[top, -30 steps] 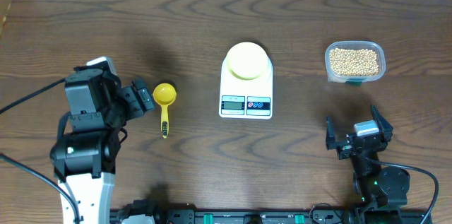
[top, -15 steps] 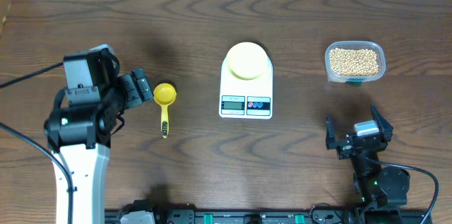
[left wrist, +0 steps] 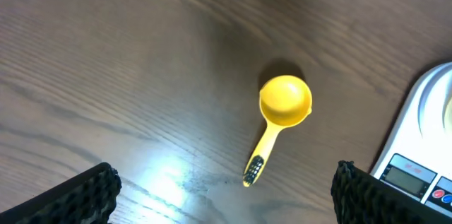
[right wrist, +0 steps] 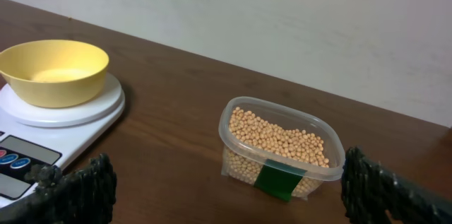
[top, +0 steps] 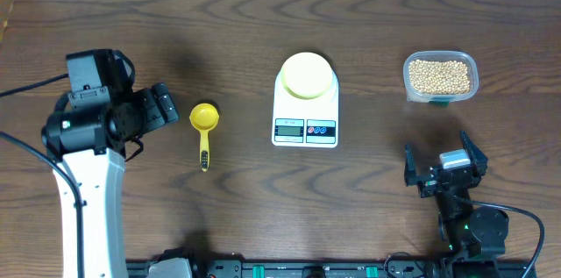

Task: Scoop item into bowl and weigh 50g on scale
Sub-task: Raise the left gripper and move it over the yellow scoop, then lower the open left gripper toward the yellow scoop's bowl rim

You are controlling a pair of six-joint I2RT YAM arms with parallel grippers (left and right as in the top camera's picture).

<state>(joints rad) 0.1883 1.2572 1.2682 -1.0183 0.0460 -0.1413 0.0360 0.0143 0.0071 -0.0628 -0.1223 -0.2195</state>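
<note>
Two pincers, both released: right pincer (top: 441, 160) nearest, left pincer (top: 162, 107) near one yellow scoop (top: 203, 124). One white scale (top: 304, 111), at the centre of the tabletop (top: 263, 15), carries one pale-yellow bowl (top: 307, 75). Far right, one clear tub (top: 406, 76) holds many round tan soybeans (top: 438, 74).

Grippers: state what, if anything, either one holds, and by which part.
Nothing is held. The left gripper is open near the scoop; the right gripper is open, empty.
</note>
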